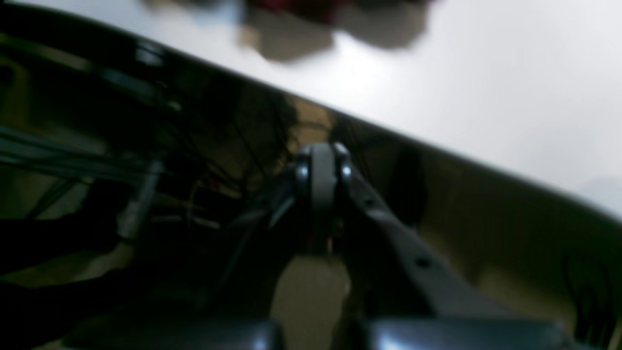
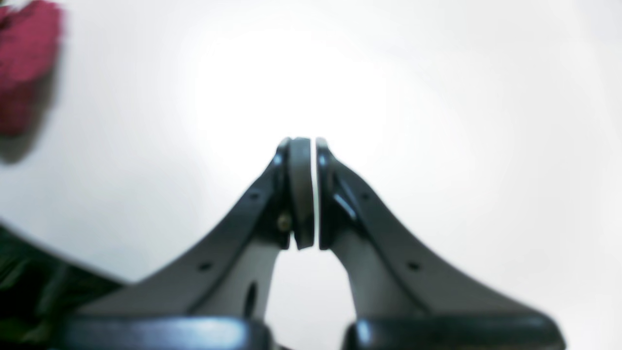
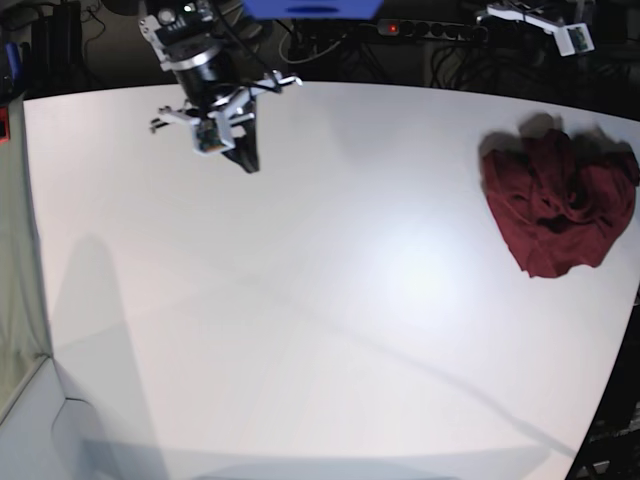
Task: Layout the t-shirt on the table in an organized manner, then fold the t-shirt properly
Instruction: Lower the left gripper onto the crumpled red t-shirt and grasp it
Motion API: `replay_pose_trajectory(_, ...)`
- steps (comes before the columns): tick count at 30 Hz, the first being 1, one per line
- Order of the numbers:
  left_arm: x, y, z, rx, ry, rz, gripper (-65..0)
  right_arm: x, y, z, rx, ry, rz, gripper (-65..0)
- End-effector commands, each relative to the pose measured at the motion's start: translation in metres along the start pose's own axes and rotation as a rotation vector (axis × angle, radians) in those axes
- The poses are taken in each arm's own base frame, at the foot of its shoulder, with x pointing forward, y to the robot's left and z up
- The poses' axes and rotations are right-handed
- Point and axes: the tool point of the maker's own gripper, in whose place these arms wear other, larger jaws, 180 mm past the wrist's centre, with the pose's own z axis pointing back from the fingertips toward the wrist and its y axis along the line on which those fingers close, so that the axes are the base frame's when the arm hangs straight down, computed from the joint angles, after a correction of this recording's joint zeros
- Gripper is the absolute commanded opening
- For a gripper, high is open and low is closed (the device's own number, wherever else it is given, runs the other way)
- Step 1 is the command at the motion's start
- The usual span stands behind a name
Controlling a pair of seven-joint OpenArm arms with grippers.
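Note:
The maroon t-shirt [image 3: 560,205] lies crumpled in a heap near the right edge of the white table [image 3: 320,300]. It shows as a blurred red patch at the top of the left wrist view [image 1: 291,7] and at the top left of the right wrist view [image 2: 24,43]. My right gripper [image 3: 248,160] hangs over the table's far left part, far from the shirt. Its jaws are shut and hold nothing [image 2: 308,146]. My left gripper [image 1: 323,160] is shut and holds nothing. It sits off the table edge [image 1: 486,97] over dark clutter.
Cables and a power strip [image 3: 430,30] run behind the table's far edge. A blue object [image 3: 310,8] sits at the top centre. A white arm part [image 3: 535,20] shows at the top right. Dark cables [image 1: 146,146] lie beyond the table edge in the left wrist view.

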Motion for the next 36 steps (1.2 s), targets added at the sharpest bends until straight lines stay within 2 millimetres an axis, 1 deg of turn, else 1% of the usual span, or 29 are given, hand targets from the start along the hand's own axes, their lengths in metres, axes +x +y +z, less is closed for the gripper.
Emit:
replay_pose_trajectory(1,0.016,0.006,0.004,0.022,-0.055,0.0,-64.9,0.012,0.008,0.0,0.023,-0.035,-0.002,-65.0)
replay_pose_trajectory(3,0.024,0.017,0.005,0.061,-0.083,0.004,-64.9,0.014,0.029,-0.004,0.083,-0.026,-0.002,-65.0)
replay_pose_trajectory(5,0.036,0.021,-0.001,0.078,-0.123,0.007,-64.9,0.017,0.044,-0.008,0.128,-0.016,0.005,-65.0)
replay_pose_trajectory(9,0.059,0.027,-0.011,0.108,-0.206,0.03,-64.6,0.014,0.06,-0.013,0.18,0.036,0.025,-65.0)
replay_pose_trajectory(11,0.073,0.024,-0.017,0.108,-0.253,0.047,-64.6,0.012,0.066,-0.014,0.198,0.054,0.033,-65.0)
replay_pose_trajectory(16,0.107,0.012,-0.034,0.084,-0.364,0.086,-64.4,0.01,0.066,-0.015,0.197,0.068,0.036,-65.0)
replay_pose_trajectory(18,0.119,0.007,-0.04,0.073,-0.401,0.104,-61.2,0.01,0.065,-0.015,0.197,0.069,0.039,-65.0)
replay_pose_trajectory(19,0.124,0.004,-0.042,0.065,-0.41,0.111,-57.7,0.009,0.065,-0.014,0.196,0.07,0.039,-65.0)
replay_pose_trajectory(22,0.137,-0.006,-0.056,0.042,-0.412,0.14,-41.4,0.008,0.064,-0.014,0.193,0.072,0.042,-65.0)
replay_pose_trajectory(23,0.141,-0.008,-0.06,0.037,-0.408,0.149,-39.0,0.008,0.063,-0.014,0.191,0.073,0.044,-65.0)
replay_pose_trajectory(28,0.165,-0.009,-0.077,0.036,-0.412,0.194,-38.8,0.005,0.058,-0.013,0.188,0.081,0.065,-65.0)
replay_pose_trajectory(31,0.175,-0.017,-0.089,0.012,-0.385,0.216,-38.8,0.005,0.058,-0.014,0.188,0.081,0.068,-65.0)
replay_pose_trajectory(35,0.185,-0.013,-0.096,0.021,-0.374,0.246,-38.8,0.005,0.045,-0.016,0.15,0.081,0.065,-65.0)
replay_pose_trajectory(36,0.184,-0.011,-0.1,0.027,-0.363,0.256,-38.8,0.005,0.042,-0.016,0.144,0.081,0.065,-65.0)
